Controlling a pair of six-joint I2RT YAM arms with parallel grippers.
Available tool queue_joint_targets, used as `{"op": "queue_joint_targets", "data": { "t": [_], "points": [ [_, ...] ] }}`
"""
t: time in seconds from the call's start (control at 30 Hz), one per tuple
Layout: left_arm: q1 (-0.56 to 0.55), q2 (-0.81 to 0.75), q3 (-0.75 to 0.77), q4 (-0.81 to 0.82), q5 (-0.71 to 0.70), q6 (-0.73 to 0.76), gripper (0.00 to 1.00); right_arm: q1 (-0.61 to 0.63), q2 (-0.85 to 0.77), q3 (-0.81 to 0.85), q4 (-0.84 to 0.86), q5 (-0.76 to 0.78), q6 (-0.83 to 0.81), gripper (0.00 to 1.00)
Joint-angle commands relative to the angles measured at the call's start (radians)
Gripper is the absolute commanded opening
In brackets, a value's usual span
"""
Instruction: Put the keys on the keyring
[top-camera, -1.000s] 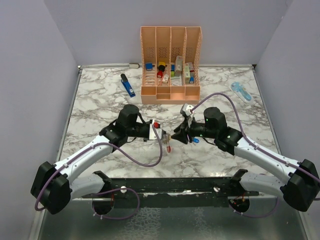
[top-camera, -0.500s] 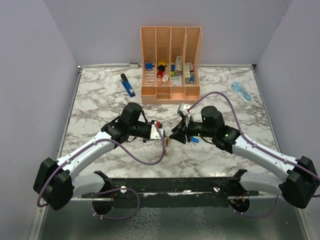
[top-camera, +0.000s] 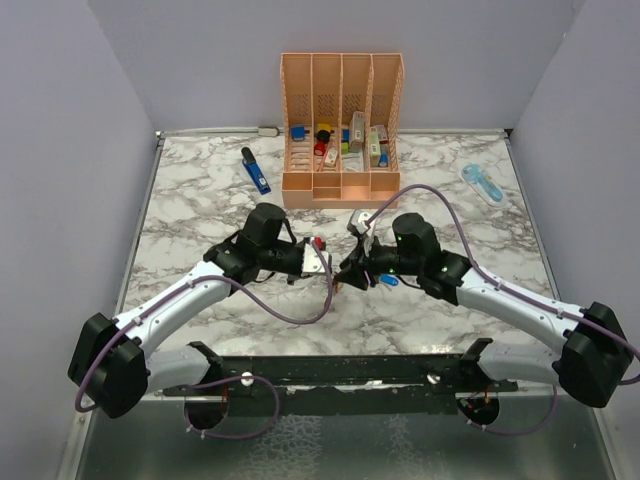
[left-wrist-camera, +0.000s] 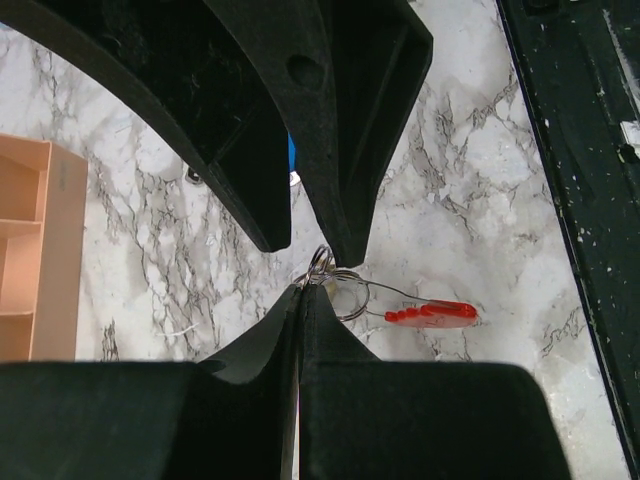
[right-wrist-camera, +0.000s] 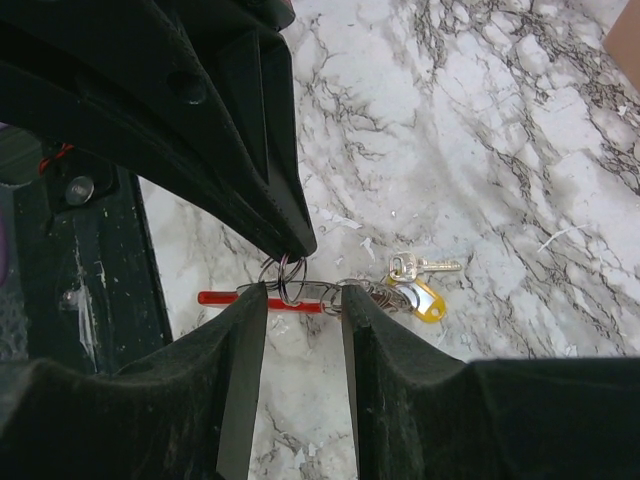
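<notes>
My left gripper (left-wrist-camera: 300, 290) is shut on small metal rings (left-wrist-camera: 322, 268) that sit on the keyring's thin wire. The keyring's red half (left-wrist-camera: 430, 312) hangs off to the right, well above the marble. In the right wrist view the red bar (right-wrist-camera: 262, 298) and grey wire run across between my right gripper's (right-wrist-camera: 303, 295) open jaws. Its fingers (left-wrist-camera: 360, 130) stand directly opposite my left fingertips. A silver key with a yellow tag (right-wrist-camera: 425, 297) is at the wire's right end. A blue-tagged key (top-camera: 388, 281) lies under the right wrist. From above, both grippers (top-camera: 325, 265) (top-camera: 346, 275) meet at mid-table.
A peach desk organiser (top-camera: 342, 130) with several small coloured items stands at the back centre. A blue pen-like tool (top-camera: 256, 170) lies left of it. A pale blue gadget (top-camera: 483, 183) lies at the back right. The black base rail (left-wrist-camera: 590, 200) runs along the near edge.
My right gripper has moved left and closed in on the left gripper's tip. The left gripper has shifted slightly right and away, still holding the rings.
</notes>
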Motion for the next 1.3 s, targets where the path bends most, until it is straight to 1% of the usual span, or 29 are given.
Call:
{"op": "queue_joint_targets", "data": {
  "t": [0.0, 0.13, 0.33, 0.4, 0.5, 0.57, 0.67, 0.83, 1.0, 1.13, 1.27],
  "points": [
    [0.001, 0.005, 0.043, 0.016, 0.031, -0.042, 0.0, 0.012, 0.019, 0.029, 0.042, 0.022, -0.017, 0.36],
    [0.002, 0.006, 0.048, 0.012, 0.045, -0.055, 0.0, 0.016, 0.024, 0.03, 0.054, 0.037, -0.016, 0.34],
    [0.002, 0.006, 0.05, 0.0, 0.036, -0.051, 0.0, 0.016, 0.02, 0.028, 0.062, 0.058, -0.016, 0.27],
    [0.002, 0.006, 0.05, 0.004, 0.033, -0.061, 0.0, 0.016, 0.018, 0.023, 0.068, 0.065, -0.012, 0.18],
    [0.002, 0.004, 0.057, 0.026, 0.032, -0.099, 0.0, 0.016, 0.014, 0.014, 0.078, 0.075, -0.004, 0.02],
    [0.002, 0.006, 0.061, 0.043, 0.025, -0.13, 0.0, 0.016, 0.002, -0.003, 0.096, 0.087, -0.001, 0.01],
    [0.002, 0.004, 0.068, 0.078, -0.001, -0.196, 0.04, 0.016, -0.036, -0.04, 0.139, 0.109, 0.001, 0.01],
    [0.004, -0.006, 0.07, 0.168, -0.031, -0.351, 0.1, 0.016, -0.099, -0.121, 0.248, 0.159, 0.01, 0.01],
    [0.011, -0.019, 0.074, 0.213, 0.039, -0.44, 0.15, 0.016, -0.143, -0.222, 0.42, 0.206, 0.038, 0.01],
    [0.014, -0.025, 0.061, 0.223, 0.105, -0.477, 0.15, 0.016, -0.171, -0.293, 0.553, 0.235, 0.057, 0.01],
    [0.018, -0.042, 0.025, 0.256, 0.098, -0.494, 0.16, 0.016, -0.202, -0.333, 0.655, 0.239, 0.063, 0.01]
  ]
}}
